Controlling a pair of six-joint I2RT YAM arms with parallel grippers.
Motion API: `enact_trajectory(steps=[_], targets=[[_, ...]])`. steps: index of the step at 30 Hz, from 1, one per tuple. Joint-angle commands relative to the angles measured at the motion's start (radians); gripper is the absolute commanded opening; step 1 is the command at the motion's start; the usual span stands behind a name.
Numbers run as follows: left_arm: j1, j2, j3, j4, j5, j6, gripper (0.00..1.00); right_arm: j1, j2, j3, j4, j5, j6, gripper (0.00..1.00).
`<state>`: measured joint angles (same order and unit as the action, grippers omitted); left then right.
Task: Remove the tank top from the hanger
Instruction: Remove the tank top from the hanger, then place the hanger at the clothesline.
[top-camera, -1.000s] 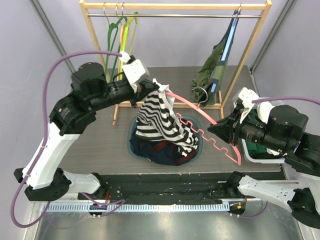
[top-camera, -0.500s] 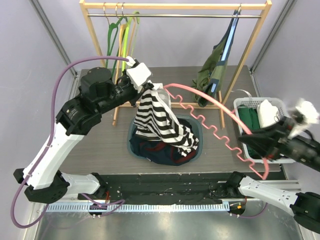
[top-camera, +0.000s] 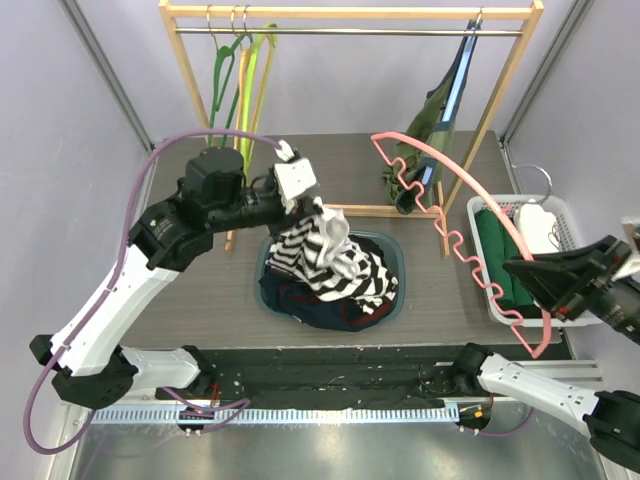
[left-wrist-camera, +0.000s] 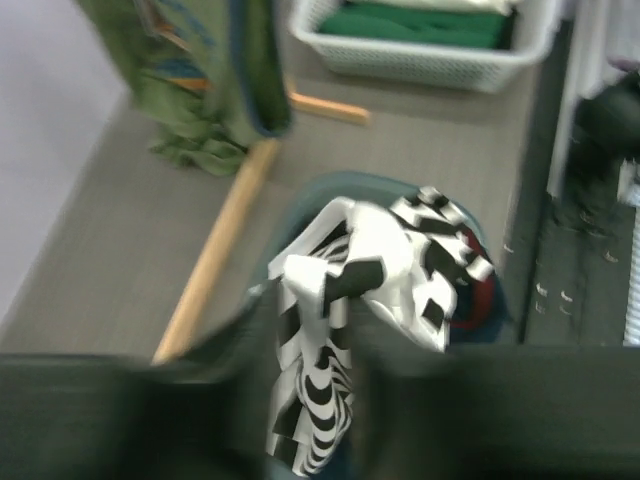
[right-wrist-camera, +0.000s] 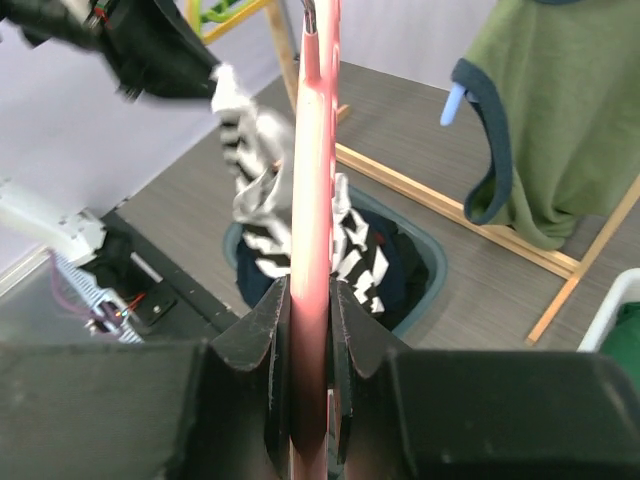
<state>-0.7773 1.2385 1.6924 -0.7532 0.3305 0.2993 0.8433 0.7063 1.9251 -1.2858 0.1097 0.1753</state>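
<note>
1. Lowered since a second ago, the left gripper (top-camera: 314, 206) at centre-left is opening to release the striped tank top (top-camera: 330, 262), now slumped over the blue tub (top-camera: 399, 268) mid-frame.
2. Swung to the lower right, the right gripper (right-wrist-camera: 310, 330) clamps the bare pink hanger (right-wrist-camera: 312, 200).

Soft, even indoor light; one wrist view badly smeared.

The overhead view is bright and flat with only weak shadows, and a white glare patch sits on the metal strip (top-camera: 330, 442) along the bottom edge. The left wrist view is blurred throughout: the striped tank top (left-wrist-camera: 335, 300) smears at its edges, and the left gripper's fingers (left-wrist-camera: 390, 410) are dark, formless masses across the bottom. The right wrist view is sharper in the distance, but the pink hanger (right-wrist-camera: 312, 200) and the right gripper's fingers (right-wrist-camera: 250, 350) are soft and shaded up close.
</note>
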Motion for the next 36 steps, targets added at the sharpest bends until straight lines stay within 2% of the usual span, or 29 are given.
enact_trajectory(steps=[1,2,3,6,13,19,24,28,30,36], targets=[[0.000,-0.068,-0.133,-0.069,0.183,0.021,0.67,0.004,0.093,-0.044,0.164,0.084,-0.007,0.01],[-0.002,-0.079,-0.157,-0.081,0.186,0.029,0.98,0.004,0.107,-0.060,0.177,0.081,-0.007,0.01],[-0.002,-0.094,-0.169,-0.086,0.189,0.037,1.00,0.004,0.139,-0.067,0.181,0.071,-0.013,0.01],[-0.002,-0.103,-0.145,-0.100,0.147,0.095,1.00,0.004,0.202,-0.097,0.194,0.059,-0.020,0.01],[-0.008,-0.063,0.087,-0.115,-0.003,0.231,1.00,0.004,0.301,-0.112,0.209,0.064,-0.028,0.01],[-0.014,-0.042,0.161,-0.071,-0.108,0.256,1.00,0.004,0.398,-0.032,0.261,0.107,-0.033,0.01],[-0.014,-0.089,0.142,-0.074,-0.122,0.279,1.00,0.004,0.623,0.216,0.246,0.195,-0.059,0.01],[-0.013,-0.117,0.191,-0.084,-0.146,0.294,1.00,0.004,0.775,0.418,0.246,0.264,-0.089,0.01],[-0.013,-0.134,0.211,-0.089,-0.165,0.307,1.00,0.004,0.853,0.478,0.253,0.312,-0.109,0.01],[-0.011,-0.180,0.243,-0.106,-0.215,0.359,1.00,0.005,0.989,0.640,0.301,0.311,-0.137,0.01]])
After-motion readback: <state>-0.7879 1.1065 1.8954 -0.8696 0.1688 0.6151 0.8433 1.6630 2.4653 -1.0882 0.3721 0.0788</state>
